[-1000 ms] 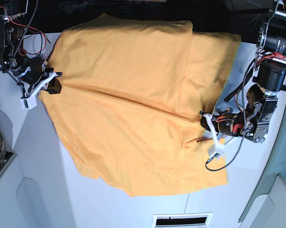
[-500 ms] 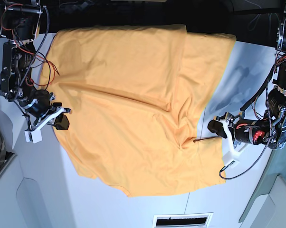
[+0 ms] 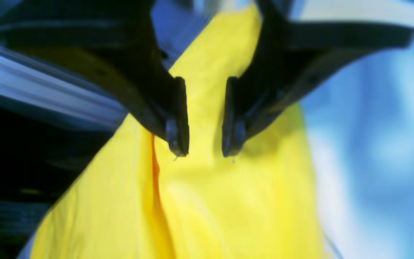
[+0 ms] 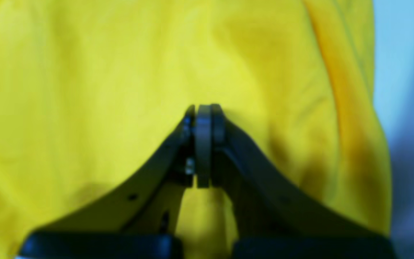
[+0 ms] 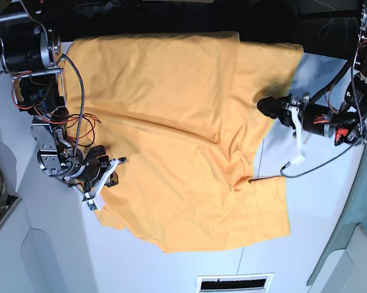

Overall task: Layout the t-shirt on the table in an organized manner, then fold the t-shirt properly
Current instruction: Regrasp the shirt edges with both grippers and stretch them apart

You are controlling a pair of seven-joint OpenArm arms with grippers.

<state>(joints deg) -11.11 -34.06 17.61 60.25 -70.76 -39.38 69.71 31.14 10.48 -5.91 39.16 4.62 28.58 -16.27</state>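
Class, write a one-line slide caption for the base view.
Orange-yellow t-shirt spread on the white table, right gripper at one edge, left gripper open at the opposite edge.

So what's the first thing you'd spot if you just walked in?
The big orange-yellow t-shirt, spread across the middle of the white table with wrinkles running through it. Next, two robot arms: the right gripper shut at the shirt's near-left edge, the left gripper open by the shirt's right edge.

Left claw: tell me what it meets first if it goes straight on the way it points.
Probably the orange-yellow cloth t-shirt: the open left claw points at its edge, with nothing visible between, though depth is unclear.
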